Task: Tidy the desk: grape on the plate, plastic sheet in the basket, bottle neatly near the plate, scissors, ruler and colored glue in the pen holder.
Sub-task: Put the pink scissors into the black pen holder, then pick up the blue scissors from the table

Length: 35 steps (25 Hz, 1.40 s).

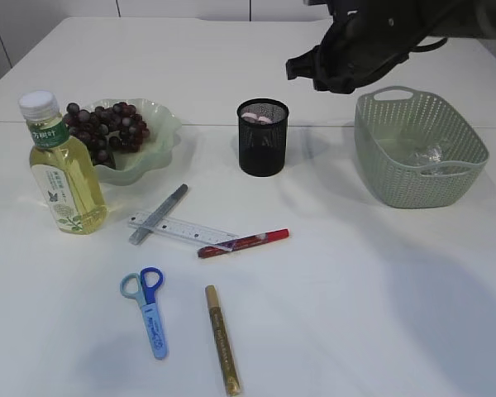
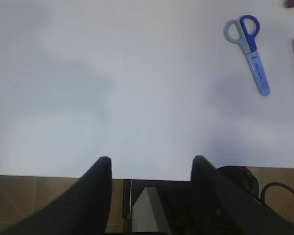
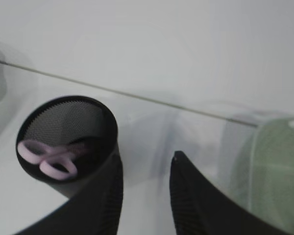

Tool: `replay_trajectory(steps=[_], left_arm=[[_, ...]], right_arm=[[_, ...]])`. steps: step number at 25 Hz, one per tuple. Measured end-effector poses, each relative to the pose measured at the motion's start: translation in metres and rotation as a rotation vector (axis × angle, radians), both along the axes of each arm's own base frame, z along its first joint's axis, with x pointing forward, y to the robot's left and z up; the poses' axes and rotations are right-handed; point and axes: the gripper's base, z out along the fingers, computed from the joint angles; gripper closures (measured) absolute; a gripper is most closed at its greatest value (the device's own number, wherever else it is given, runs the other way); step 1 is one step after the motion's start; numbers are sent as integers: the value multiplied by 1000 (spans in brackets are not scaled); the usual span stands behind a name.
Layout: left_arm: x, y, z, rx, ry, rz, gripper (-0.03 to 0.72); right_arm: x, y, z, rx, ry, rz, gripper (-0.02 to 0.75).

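A: Where do the task's things sit?

B: A black mesh pen holder stands mid-desk with pink-handled scissors already inside. Left of it, grapes lie on a pale green plate, and a bottle of yellow liquid stands upright just beside that plate. To the right, a green basket holds something clear and crumpled, likely the plastic sheet.

A: So what is left?

B: On the white desk lie a clear ruler, a grey pen across it, a red pen touching its end, a gold pen nearer the front, and blue scissors. I would judge the grapes, sheet and bottle done, the pen-holder items mostly not.

A: And the tools?

B: The right tool hovers between pen holder and basket, jaws apart, holding nothing. The left tool hangs over the desk's near edge, jaws apart and empty, blue scissors well away.
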Motion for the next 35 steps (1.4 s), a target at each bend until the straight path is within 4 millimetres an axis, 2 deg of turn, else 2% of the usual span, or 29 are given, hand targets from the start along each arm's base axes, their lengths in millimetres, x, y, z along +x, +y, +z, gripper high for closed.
replay_trajectory(steps=[5,9,11,27,35], left_arm=[[0,-3,0,-29,5,-3,314],[0,-3,0,-33,5,-4,316],[0,-3,0,-33,5,-4,316],[-2,-9,1,-112,19,-1,317],[-3,-17,2,-211,38,9,318]], right_arm=[[-26,-11,10,-52,285,-83,463],[-48,-9,10,-76,561,-23,463],[-55,-6,11,-60,638,18,463],[-63,6,17,70,695,92,463],[-95,-5,35,68,695,94,464]])
